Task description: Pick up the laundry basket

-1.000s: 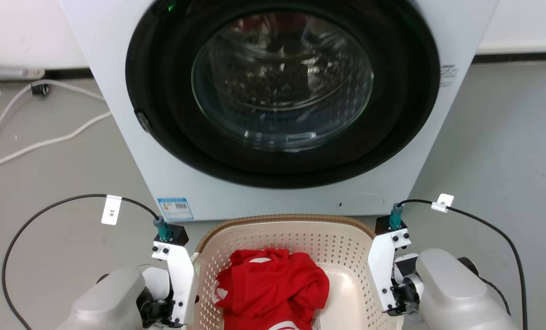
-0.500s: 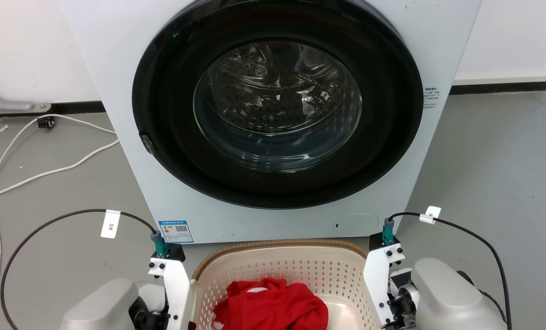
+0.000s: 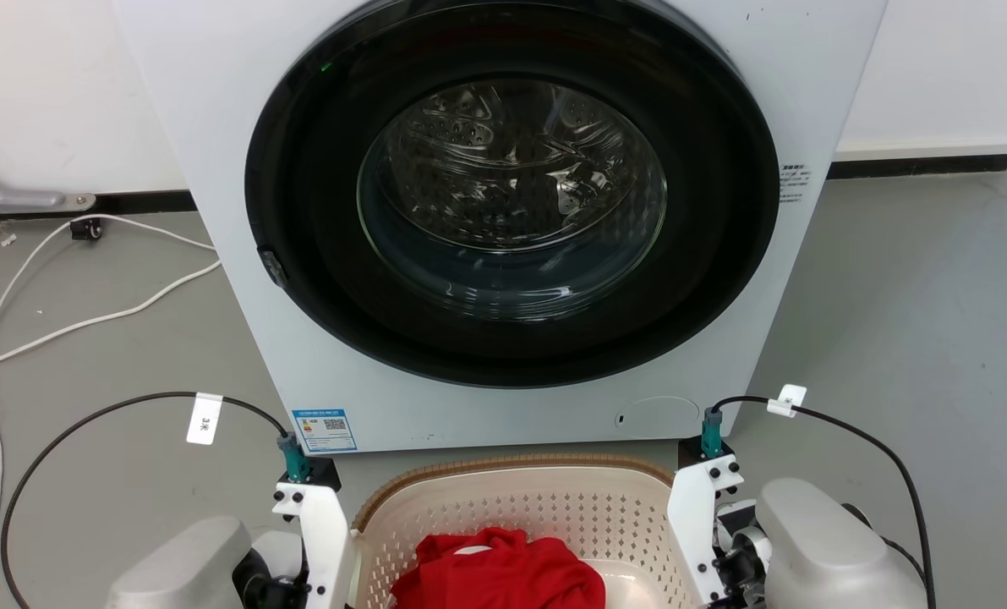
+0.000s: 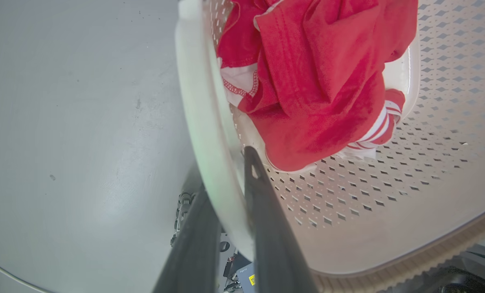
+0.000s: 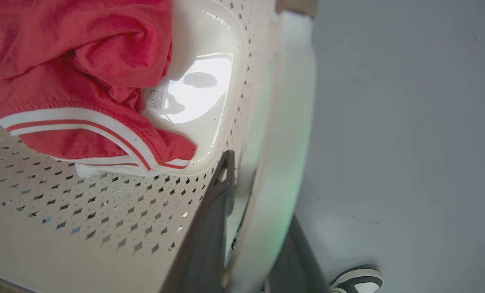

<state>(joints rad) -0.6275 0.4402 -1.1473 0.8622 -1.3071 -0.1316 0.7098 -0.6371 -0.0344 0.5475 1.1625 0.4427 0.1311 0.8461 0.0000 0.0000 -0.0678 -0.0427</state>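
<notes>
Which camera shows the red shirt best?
The left wrist view: the red shirt shows almost whole, striped trim included. The right wrist view crops much of it; the head view cuts its lower part.

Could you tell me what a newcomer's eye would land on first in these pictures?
The white washing machine with its dark round door dominates the head view. Below it, a red garment lies in the cream laundry basket, whose side handles the left end effector and right end effector grip.

Bright even light, soft glare — wide-angle warp
</notes>
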